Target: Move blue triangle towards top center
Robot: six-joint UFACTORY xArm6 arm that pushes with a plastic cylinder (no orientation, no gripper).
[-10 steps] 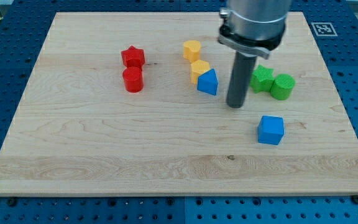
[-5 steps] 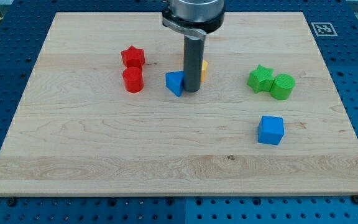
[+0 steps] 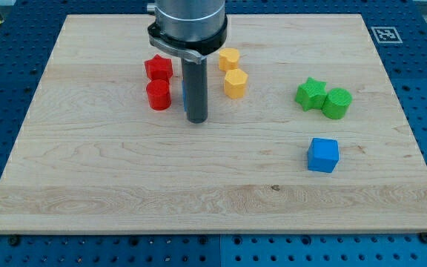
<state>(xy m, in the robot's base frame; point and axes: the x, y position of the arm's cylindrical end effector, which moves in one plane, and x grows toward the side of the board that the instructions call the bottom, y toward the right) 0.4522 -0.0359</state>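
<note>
My tip [image 3: 196,119] rests on the wooden board [image 3: 124,178], left of centre, just right of the red cylinder [image 3: 158,96]. The blue triangle is almost wholly hidden behind the rod. Only a thin blue sliver [image 3: 184,96] shows at the rod's left edge, between the rod and the red cylinder. I cannot tell whether the triangle touches the red cylinder.
A red star [image 3: 158,67] sits just above the red cylinder. Two yellow blocks [image 3: 229,58] [image 3: 235,84] stand to the rod's right. A green star [image 3: 311,94] and a green cylinder [image 3: 337,102] touch at the right. A blue cube [image 3: 322,155] lies at the lower right.
The rod has swept from the right of the board to the left, pushing the blue triangle away from the yellow blocks towards the red cylinder. The triangle is now hidden behind the rod.
</note>
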